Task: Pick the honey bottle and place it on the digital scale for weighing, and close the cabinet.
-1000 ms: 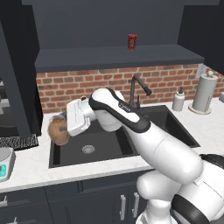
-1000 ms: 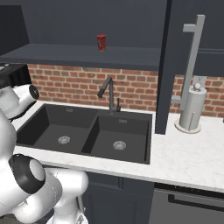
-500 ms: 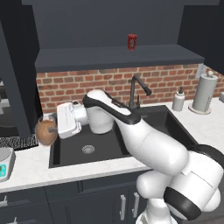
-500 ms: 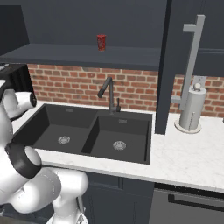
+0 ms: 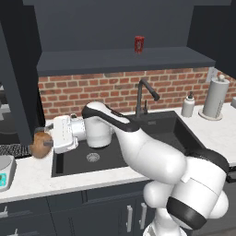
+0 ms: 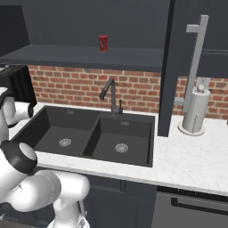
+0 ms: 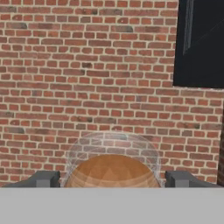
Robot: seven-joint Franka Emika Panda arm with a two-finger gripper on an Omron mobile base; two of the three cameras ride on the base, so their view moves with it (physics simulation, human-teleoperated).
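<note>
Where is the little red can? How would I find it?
Find the brick wall behind the black sink. Just above the bricks runs a long dark shelf, and the red can stands upright on it, above the faucet. It is the lone red thing on that shelf.

Glossy white arm [image 5: 152, 156] (seemingly dark-jointed)

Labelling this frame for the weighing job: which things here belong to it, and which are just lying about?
Job:
- honey bottle, held in the gripper
- digital scale, at the counter's left edge
- cabinet, door open

Lying about:
- red can on the shelf
- paper towel roll
- soap dispenser
- faucet
</note>
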